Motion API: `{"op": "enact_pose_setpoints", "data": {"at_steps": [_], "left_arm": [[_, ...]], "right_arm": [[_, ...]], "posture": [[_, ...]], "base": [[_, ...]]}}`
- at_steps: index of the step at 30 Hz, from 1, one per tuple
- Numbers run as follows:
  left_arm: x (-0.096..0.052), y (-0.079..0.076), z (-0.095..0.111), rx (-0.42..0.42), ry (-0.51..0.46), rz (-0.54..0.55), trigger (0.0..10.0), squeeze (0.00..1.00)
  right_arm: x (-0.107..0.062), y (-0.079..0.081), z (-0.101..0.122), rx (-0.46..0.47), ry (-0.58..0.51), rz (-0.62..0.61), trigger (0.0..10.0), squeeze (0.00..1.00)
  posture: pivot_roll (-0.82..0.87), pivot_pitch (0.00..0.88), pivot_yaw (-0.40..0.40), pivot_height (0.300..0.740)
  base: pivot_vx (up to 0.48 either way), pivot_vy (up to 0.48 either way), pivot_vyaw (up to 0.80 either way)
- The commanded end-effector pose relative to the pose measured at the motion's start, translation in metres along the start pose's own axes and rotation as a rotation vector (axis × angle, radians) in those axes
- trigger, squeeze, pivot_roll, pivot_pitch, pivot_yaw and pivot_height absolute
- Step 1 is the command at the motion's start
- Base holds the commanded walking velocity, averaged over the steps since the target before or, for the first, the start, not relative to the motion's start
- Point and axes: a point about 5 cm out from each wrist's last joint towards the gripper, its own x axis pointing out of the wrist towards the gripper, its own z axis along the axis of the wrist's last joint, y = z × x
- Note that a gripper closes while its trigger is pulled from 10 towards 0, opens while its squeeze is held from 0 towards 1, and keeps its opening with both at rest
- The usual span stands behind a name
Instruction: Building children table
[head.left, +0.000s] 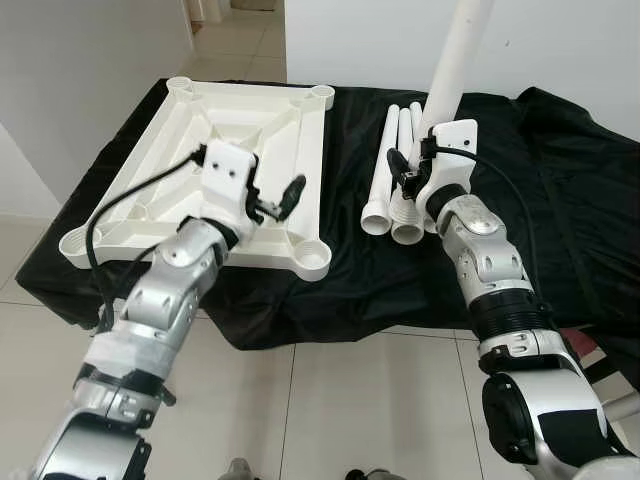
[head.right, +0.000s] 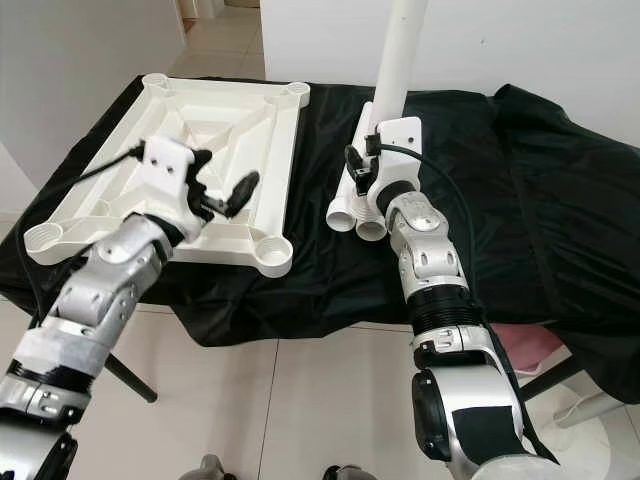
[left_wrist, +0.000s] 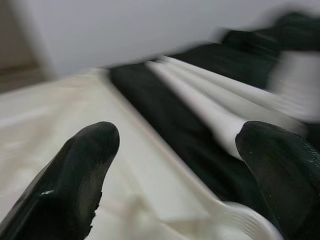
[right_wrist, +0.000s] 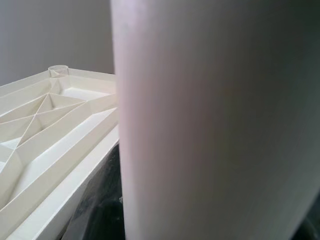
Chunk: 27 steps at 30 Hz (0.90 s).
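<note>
**Holding one white leg upright beside the overturned tabletop**

Gripping a long white plastic tube leg (head.left: 455, 62), the right gripper (head.left: 412, 172) keeps it nearly upright, leaning a little, so that its upper end runs out past the top of the head views. The black fingers are closed around the leg's lower part, above the spot where the other legs lie. In the right wrist view the leg (right_wrist: 215, 120) stands very close to the camera as a broad pale column, with the tabletop off to one side behind it.

Three more white plastic tube legs (head.left: 392, 170) lie side by side on the black cloth-covered surface (head.left: 560, 180), touching one another, their flared open ends towards the robot, just beside the right gripper.

The white square plastic tabletop (head.left: 260, 130) lies upside down on the left part of the surface, its ribbed underside up and a round socket at each corner. It is apart from the lying legs, with a strip of black cloth between them.

The left gripper (head.left: 280, 200) hovers over the near right part of the tabletop, its two fingers spread apart and holding nothing. In the blurred left wrist view the fingertips (left_wrist: 85, 165) frame the tabletop's edge, with the lying legs beyond.
</note>
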Motion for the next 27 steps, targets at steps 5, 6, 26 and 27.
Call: {"op": "enact_pose_setpoints", "data": {"at_steps": [5, 6, 26, 27], "left_arm": [[-0.006, -0.009, -0.023, 0.022, 0.099, -0.125, 10.0, 0.0], [-0.008, -0.009, -0.03, 0.02, 0.131, -0.13, 10.0, 0.0], [-0.029, 0.003, -0.091, 0.051, 0.388, -0.167, 10.0, 0.0], [-0.029, 0.003, -0.091, 0.051, 0.388, -0.167, 10.0, 0.0]], "right_arm": [[-0.004, -0.001, 0.003, 0.003, -0.028, 0.006, 10.0, 0.0], [-0.004, -0.002, 0.002, 0.002, -0.026, 0.006, 10.0, 0.0], [-0.007, -0.002, 0.002, -0.022, -0.018, 0.015, 10.0, 0.0], [-0.007, -0.002, 0.002, -0.022, -0.018, 0.015, 10.0, 0.0]], "posture": [[0.01, 0.068, -0.007, 0.74], [0.01, 0.068, -0.007, 0.74], [-0.03, 0.037, -0.009, 0.74], [-0.03, 0.037, -0.009, 0.74]], "base": [[0.0, 0.0, 0.0], [0.0, 0.0, 0.0], [0.0, 0.0, 0.0], [0.0, 0.0, 0.0]]}}
